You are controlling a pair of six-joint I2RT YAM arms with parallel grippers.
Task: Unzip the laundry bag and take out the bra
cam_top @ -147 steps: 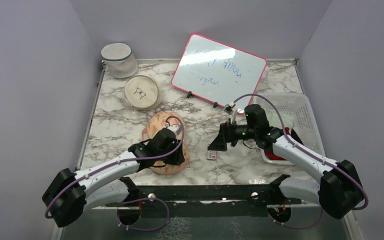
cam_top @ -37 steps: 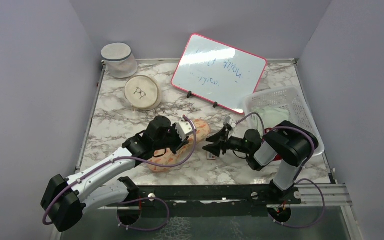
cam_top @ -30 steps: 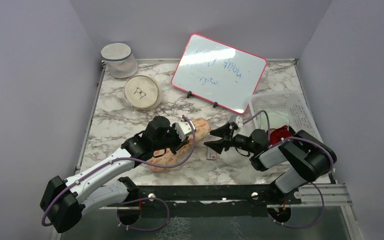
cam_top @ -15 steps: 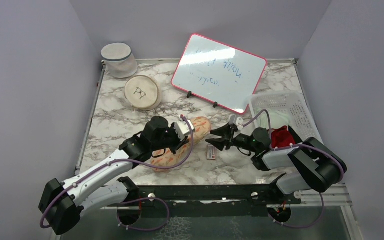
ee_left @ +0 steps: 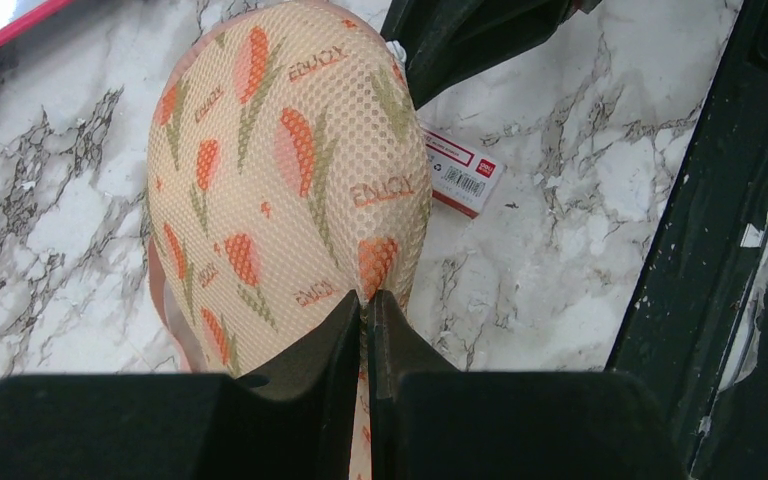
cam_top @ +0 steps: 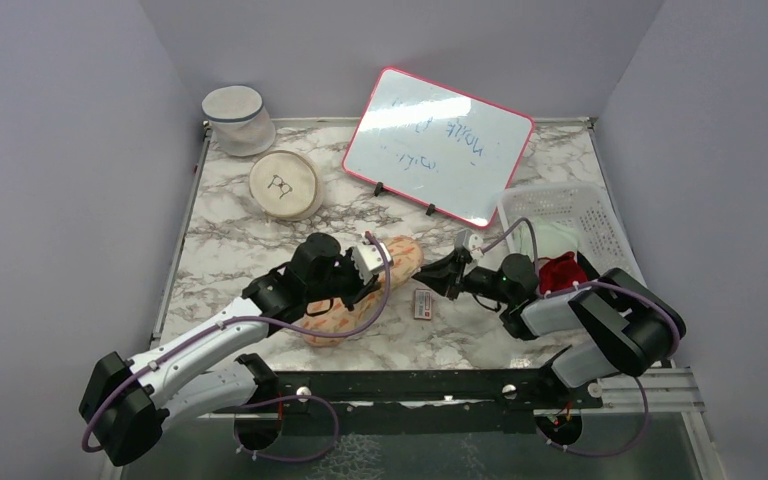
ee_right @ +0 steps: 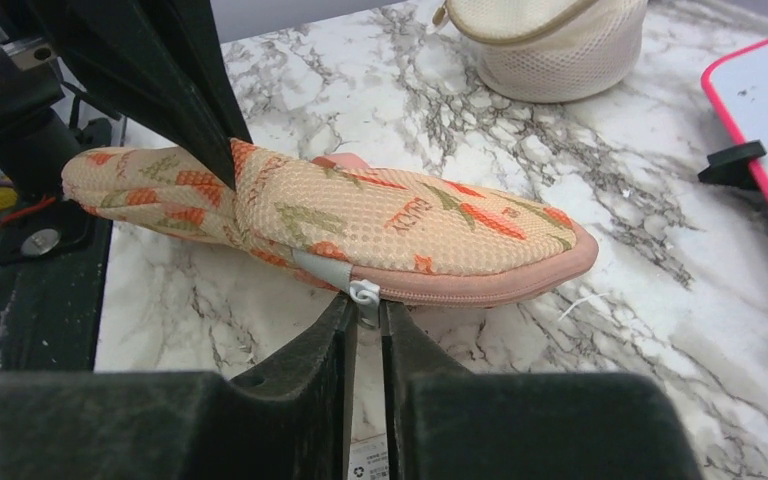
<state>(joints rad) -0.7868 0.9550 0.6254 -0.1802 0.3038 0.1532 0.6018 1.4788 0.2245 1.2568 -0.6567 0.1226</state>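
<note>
The laundry bag [cam_top: 400, 258] lies mid-table, a mesh pouch [ee_left: 280, 170] with pink zipper edging [ee_right: 500, 285]. The mesh is peach-orange with red and green print; the bra is not in view. My left gripper [ee_left: 367, 297] is shut, pinching a fold of the bag's mesh near its middle; from above it sits over the bag [cam_top: 358, 268]. My right gripper [ee_right: 365, 305] comes in from the right [cam_top: 430, 281]. Its jaws are closed on the small white zipper pull [ee_right: 365, 292] at the bag's edge.
A label card [cam_top: 422, 304] lies just below the right gripper. A white basket [cam_top: 560, 215] with a red cloth [cam_top: 560, 270] stands at the right. A whiteboard [cam_top: 438, 145] leans at the back. A round disc [cam_top: 284, 185] and a mesh cylinder [cam_top: 237, 120] sit back left.
The right gripper has gone from open to closed around the zipper pull, edging left to the bag. The left gripper has closed on the mesh.
</note>
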